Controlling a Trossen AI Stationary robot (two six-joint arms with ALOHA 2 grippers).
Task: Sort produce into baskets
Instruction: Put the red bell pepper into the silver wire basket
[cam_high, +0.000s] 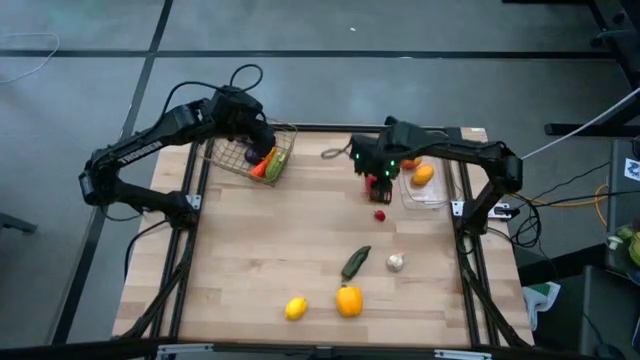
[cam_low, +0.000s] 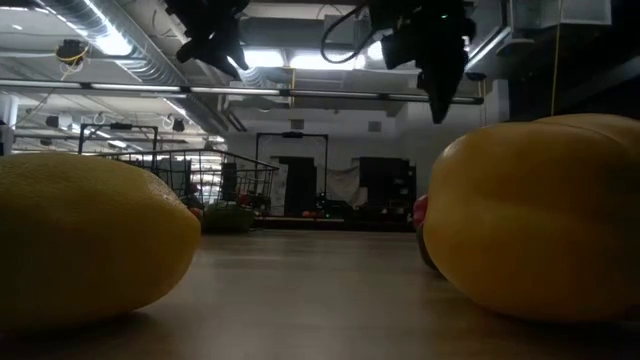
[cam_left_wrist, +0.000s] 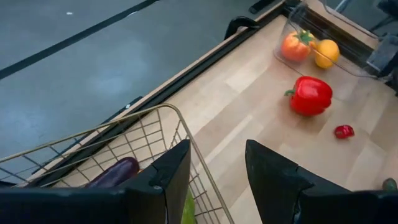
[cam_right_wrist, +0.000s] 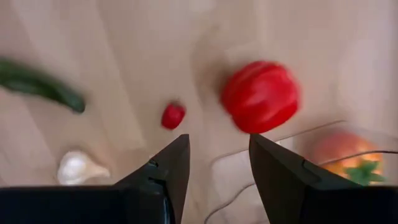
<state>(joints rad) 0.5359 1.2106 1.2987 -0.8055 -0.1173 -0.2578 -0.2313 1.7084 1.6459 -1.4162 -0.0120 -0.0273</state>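
Note:
The wire basket (cam_high: 252, 156) stands at the table's far left and holds a purple eggplant (cam_left_wrist: 115, 173), a carrot (cam_high: 262, 167) and something green. My left gripper (cam_left_wrist: 217, 149) hovers open and empty above the basket's right rim (cam_left_wrist: 186, 134). The clear bin (cam_high: 428, 188) at the far right holds a tomato (cam_left_wrist: 295, 45) and an orange fruit (cam_left_wrist: 325, 53). My right gripper (cam_right_wrist: 219, 143) hangs open and empty, pointing down. It is above the table beside the bin's left wall, near a red pepper (cam_right_wrist: 261, 96) and a small red piece (cam_right_wrist: 173, 116).
Loose on the table lie a green vegetable (cam_high: 355, 262), a white garlic bulb (cam_high: 396, 262), a yellow-orange pepper (cam_high: 348, 300) and a lemon (cam_high: 295, 308), the last two near the front edge. Bare wood lies between the baskets and across the table's left half.

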